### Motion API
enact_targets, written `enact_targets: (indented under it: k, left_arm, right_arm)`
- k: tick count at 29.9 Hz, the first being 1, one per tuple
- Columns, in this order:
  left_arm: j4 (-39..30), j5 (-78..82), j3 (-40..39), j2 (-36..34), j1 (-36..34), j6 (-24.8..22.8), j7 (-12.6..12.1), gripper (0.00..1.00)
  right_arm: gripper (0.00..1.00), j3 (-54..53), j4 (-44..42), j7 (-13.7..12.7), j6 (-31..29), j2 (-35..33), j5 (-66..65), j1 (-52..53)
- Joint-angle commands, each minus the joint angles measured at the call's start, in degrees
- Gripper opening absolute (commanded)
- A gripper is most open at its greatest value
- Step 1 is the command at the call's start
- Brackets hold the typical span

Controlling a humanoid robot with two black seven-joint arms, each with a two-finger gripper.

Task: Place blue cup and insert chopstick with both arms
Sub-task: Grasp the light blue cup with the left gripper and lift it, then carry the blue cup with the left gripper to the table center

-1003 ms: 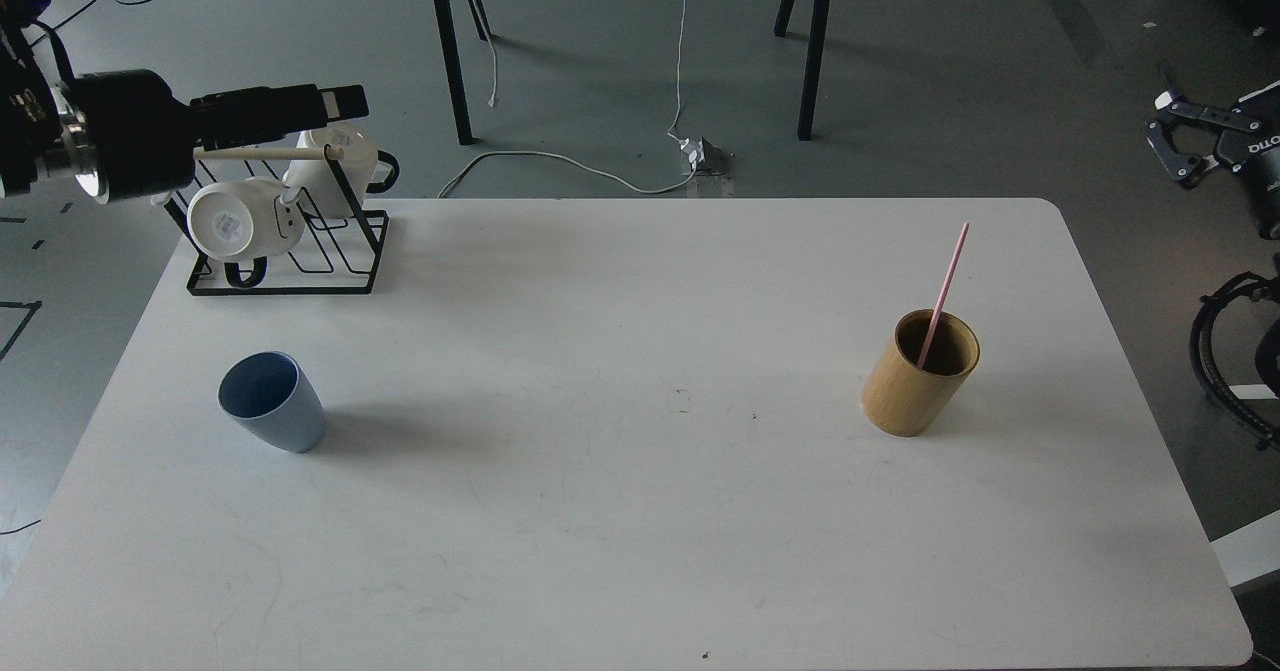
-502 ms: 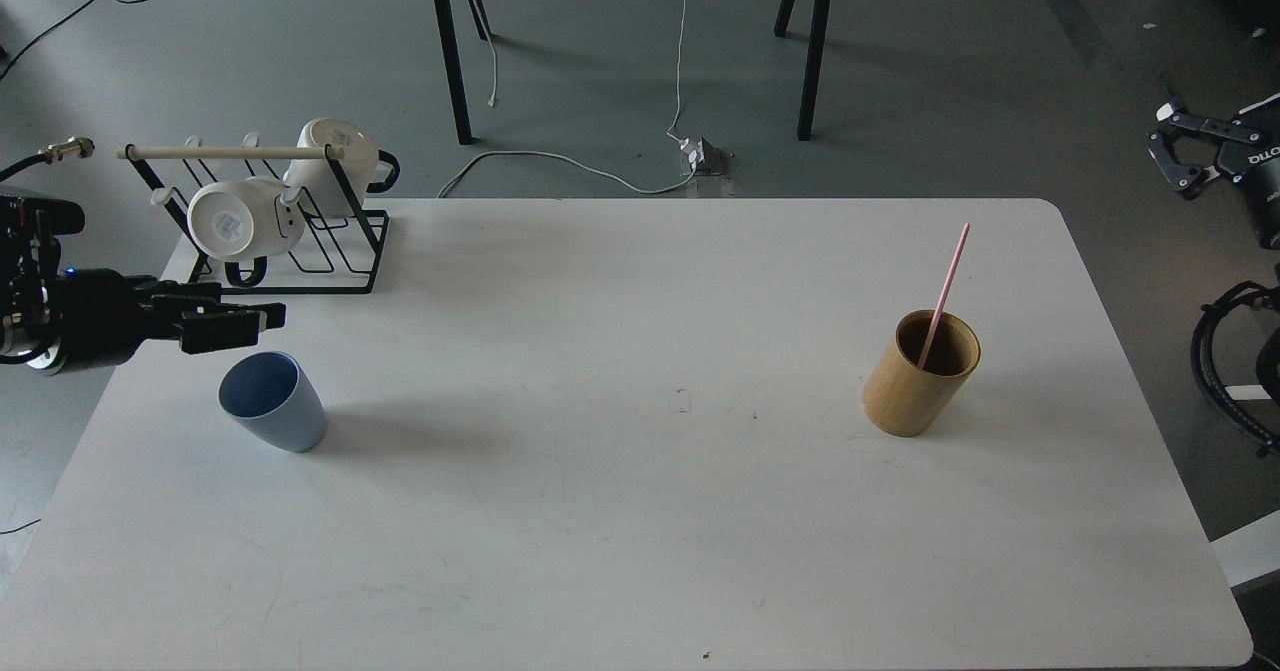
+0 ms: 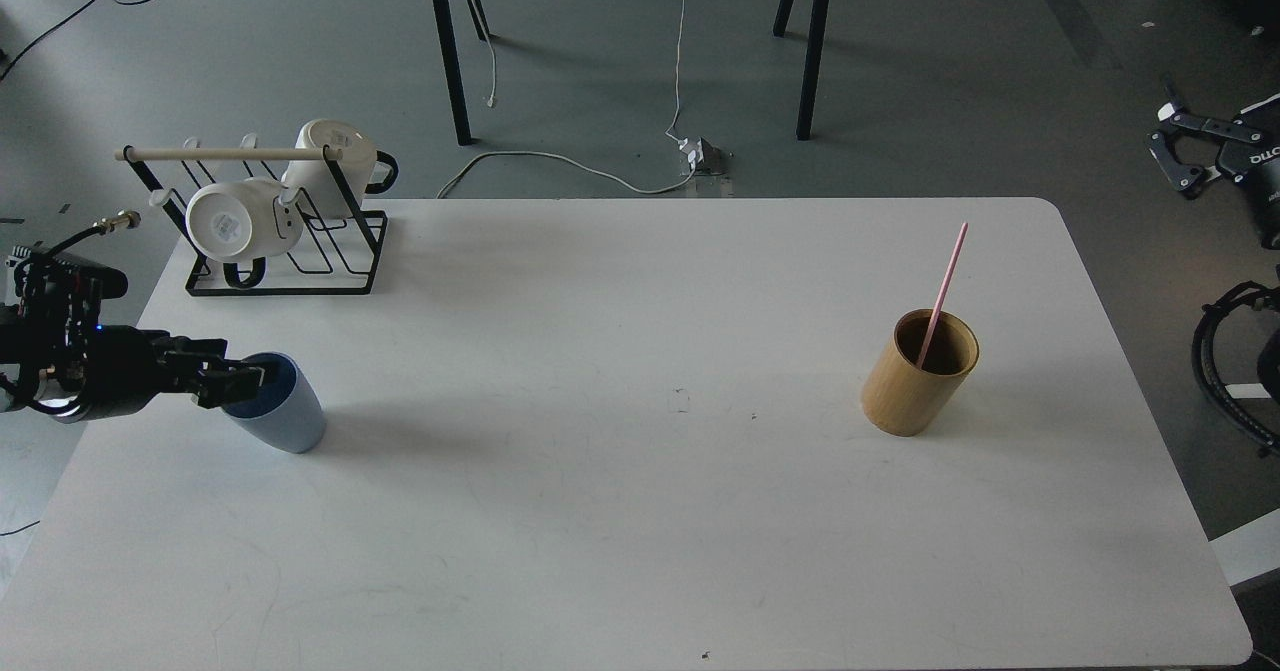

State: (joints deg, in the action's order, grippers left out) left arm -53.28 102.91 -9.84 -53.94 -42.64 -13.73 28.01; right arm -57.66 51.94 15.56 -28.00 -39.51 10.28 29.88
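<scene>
Our left hand (image 3: 245, 379) overlaps the small light-blue plastic tumbler's (image 3: 285, 421) rim on the white worktop (image 3: 640, 511); we cannot tell its opening.

Evenly and softly lit from above, somewhat dim and cool, with no glare on the matte white table (image 3: 640, 511). Faint, diffuse shadows trailing rightward from the blue cup (image 3: 285, 419) and the bamboo cylinder (image 3: 915, 376). Sharp throughout, without visible edge distortion.
</scene>
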Motion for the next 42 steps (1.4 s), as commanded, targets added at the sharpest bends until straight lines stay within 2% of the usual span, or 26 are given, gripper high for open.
enact_targets:
  k: [1,5,7,15,20,25,26,28,30,37,42]
  left_arm:
    - [0.6,0.0,1.8,0.7,0.0,0.0,0.0,0.49]
    - [0.6,-0.1,2.1,0.7,-0.3,-0.3,0.0,0.12]
    - [0.6,-0.2,2.0,0.7,-0.8,-0.3,0.0,0.07]
    - [-0.7,0.0,2.0,0.4,-4.4,-1.6,0.0,0.01]
    - [-5.1,0.1,2.0,0.3,-10.3,-6.8,0.0,0.01]
    - [-13.8,0.1,1.9,1.6,-21.1,-14.3,0.0,0.0]
    - [-15.3,0.1,1.9,3.2,-23.2,-14.3,-0.1,0.0]
    - [-17.0,0.6,1.9,8.3,-26.5,-14.3,-3.6,0.0]
    - [-17.1,1.8,1.9,14.4,-28.7,-14.3,-5.3,0.0]
    - [-13.8,13.3,2.5,32.7,-30.0,-14.3,-7.6,0.0]
    - [-7.5,20.1,8.3,42.1,-28.6,-14.3,-7.7,0.01]
  right_arm:
    - [0.99,0.0,0.0,0.0,0.0,0.0,0.0,0.1]
    - [0.99,0.0,-0.2,0.0,0.0,-0.1,-0.1,0.0]
    - [0.99,0.0,-0.2,0.0,0.0,-0.1,-0.1,0.0]
    - [0.99,0.0,-0.2,0.0,0.0,-0.1,-0.1,0.0]
    - [0.99,-0.1,-0.2,0.0,0.0,-0.3,-0.1,0.0]
    - [0.99,-0.1,-0.2,0.0,0.0,-0.7,-0.1,-0.1]
    - [0.99,-0.1,-0.2,0.0,0.0,-0.7,-0.1,-0.1]
    - [0.99,-0.1,-0.1,0.0,0.0,-0.7,-0.1,-0.1]
    - [0.99,-0.1,-0.1,0.0,0.0,-0.7,-0.1,-0.1]
    - [0.99,-0.9,-0.2,0.0,0.0,-3.2,-0.1,-0.1]
    - [0.99,-0.9,-0.2,0.0,0.0,-3.9,-0.1,-0.1]
